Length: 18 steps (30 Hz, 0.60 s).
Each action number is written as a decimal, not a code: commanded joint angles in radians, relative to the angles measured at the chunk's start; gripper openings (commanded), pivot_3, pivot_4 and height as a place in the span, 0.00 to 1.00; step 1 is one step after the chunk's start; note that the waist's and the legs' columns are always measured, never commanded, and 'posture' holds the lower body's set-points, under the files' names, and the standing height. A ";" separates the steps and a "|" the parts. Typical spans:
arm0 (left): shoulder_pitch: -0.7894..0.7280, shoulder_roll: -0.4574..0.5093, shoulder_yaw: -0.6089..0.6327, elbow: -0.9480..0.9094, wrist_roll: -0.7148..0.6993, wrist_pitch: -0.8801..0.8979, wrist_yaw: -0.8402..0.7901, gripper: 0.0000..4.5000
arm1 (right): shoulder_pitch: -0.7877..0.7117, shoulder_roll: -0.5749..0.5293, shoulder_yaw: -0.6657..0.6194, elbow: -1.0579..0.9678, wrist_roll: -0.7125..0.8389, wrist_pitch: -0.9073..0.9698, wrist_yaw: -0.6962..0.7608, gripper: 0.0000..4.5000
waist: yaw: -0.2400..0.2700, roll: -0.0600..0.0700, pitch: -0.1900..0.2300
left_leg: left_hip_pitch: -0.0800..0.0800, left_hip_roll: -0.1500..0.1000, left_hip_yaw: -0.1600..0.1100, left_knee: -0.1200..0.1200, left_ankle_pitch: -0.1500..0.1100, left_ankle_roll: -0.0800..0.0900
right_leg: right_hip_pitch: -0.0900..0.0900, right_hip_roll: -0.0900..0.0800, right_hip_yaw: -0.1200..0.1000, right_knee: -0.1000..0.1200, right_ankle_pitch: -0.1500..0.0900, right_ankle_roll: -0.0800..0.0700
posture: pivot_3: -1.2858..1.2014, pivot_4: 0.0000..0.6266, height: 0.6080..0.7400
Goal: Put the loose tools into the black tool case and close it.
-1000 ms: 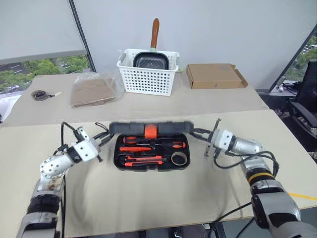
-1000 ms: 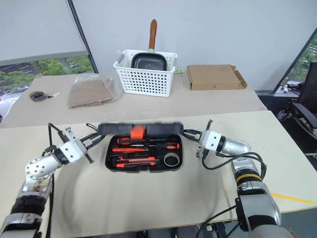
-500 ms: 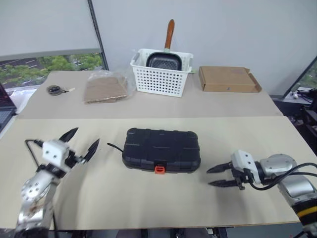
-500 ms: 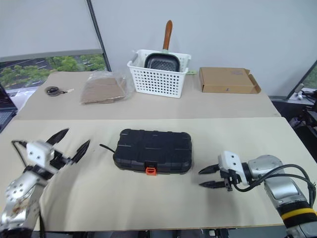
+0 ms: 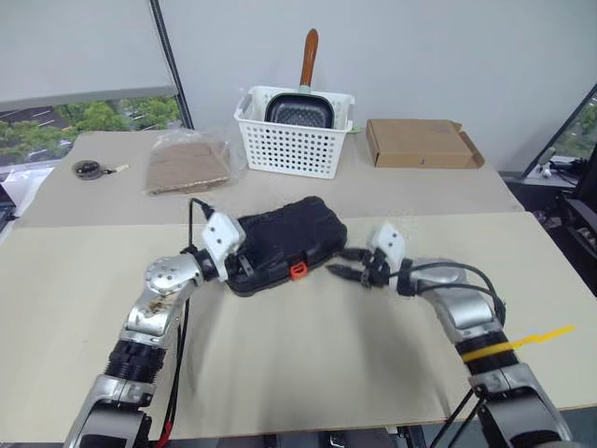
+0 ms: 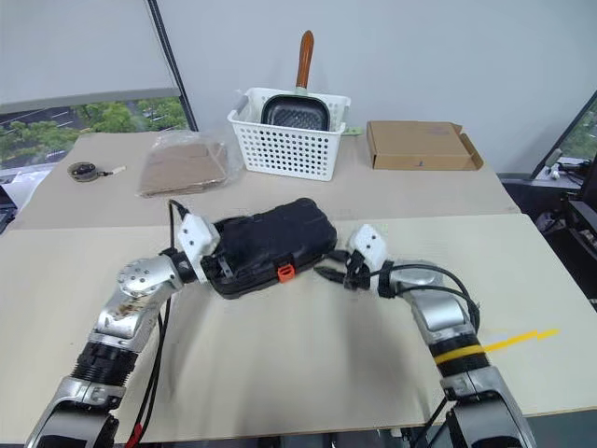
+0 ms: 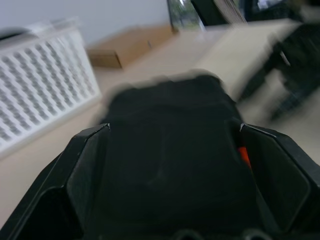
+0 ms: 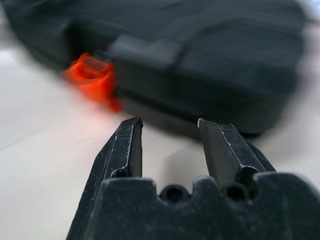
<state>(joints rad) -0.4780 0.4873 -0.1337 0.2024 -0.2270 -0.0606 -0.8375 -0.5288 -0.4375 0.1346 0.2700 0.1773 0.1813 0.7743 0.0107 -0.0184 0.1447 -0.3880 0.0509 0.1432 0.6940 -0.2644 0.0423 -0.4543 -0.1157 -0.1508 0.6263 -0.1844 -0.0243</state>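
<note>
The black tool case (image 5: 284,245) lies shut and askew on the near table, its orange latch (image 5: 298,271) facing me. The loose tools are hidden, since the lid is down. My left gripper (image 5: 241,262) is at the case's left end, open wide, with one finger (image 7: 87,155) on either side of the case (image 7: 170,150). I cannot tell whether the fingers press on it. My right gripper (image 5: 340,263) is open with nothing between its fingers (image 8: 127,145). It points at the case's front right side, a short way from the latch (image 8: 92,77).
On the far table stand a white lattice basket (image 5: 294,145) holding a pan (image 5: 291,112), a brown cardboard box (image 5: 420,142), a clear bag of brown material (image 5: 187,166) and a small dark disc with a cord (image 5: 87,169). A yellow mark (image 5: 527,338) lies on the table's near right.
The case was open a second ago and is shut now, turned askew. Both grippers have come in from the sides to its two ends. The left gripper has opened wide.
</note>
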 commanded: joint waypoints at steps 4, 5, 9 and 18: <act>-0.115 -0.019 -0.052 0.254 0.139 -0.037 0.006 0.99 | 0.030 0.031 -0.024 -0.118 0.025 0.067 -0.050 0.47 | -0.002 0.001 0.000 | 0.000 0.000 0.000 0.000 -0.003 0.006 | 0.000 0.000 0.001 0.000 0.000 0.000 | 0.52 0.24 0.70; -0.127 -0.020 -0.062 0.287 0.160 -0.045 0.010 0.99 | 0.054 0.033 -0.014 -0.177 0.046 0.127 -0.044 0.47 | -0.007 0.001 -0.001 | 0.001 0.000 0.000 0.000 -0.005 0.008 | 0.000 0.000 0.001 0.000 0.000 0.000 | 0.52 0.24 0.70; -0.140 -0.037 -0.081 0.341 0.192 -0.056 0.014 0.99 | 0.141 0.076 0.044 -0.389 0.065 0.342 -0.112 0.47 | -0.009 0.001 -0.007 | 0.002 0.001 -0.001 0.000 -0.005 0.008 | 0.001 0.000 0.001 0.001 0.000 0.000 | 0.52 0.24 0.70; -0.129 -0.059 -0.085 0.345 0.201 -0.056 0.006 1.00 | 0.168 0.273 0.107 -0.524 0.010 0.646 -0.375 0.77 | -0.006 0.001 -0.012 | 0.004 0.000 -0.003 0.001 -0.005 0.008 | 0.003 -0.004 0.001 0.002 0.000 0.000 | 0.52 0.24 0.70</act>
<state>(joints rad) -0.6533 0.4246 -0.1712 0.4920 -0.0847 -0.1360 -0.8103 -0.3408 -0.1745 0.2423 -0.2033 0.1947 0.7894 0.4372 0.0052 -0.0178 0.1330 -0.3842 0.0505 0.1401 0.6950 -0.2696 0.0502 -0.4507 -0.1205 -0.1501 0.6287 -0.1843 -0.0241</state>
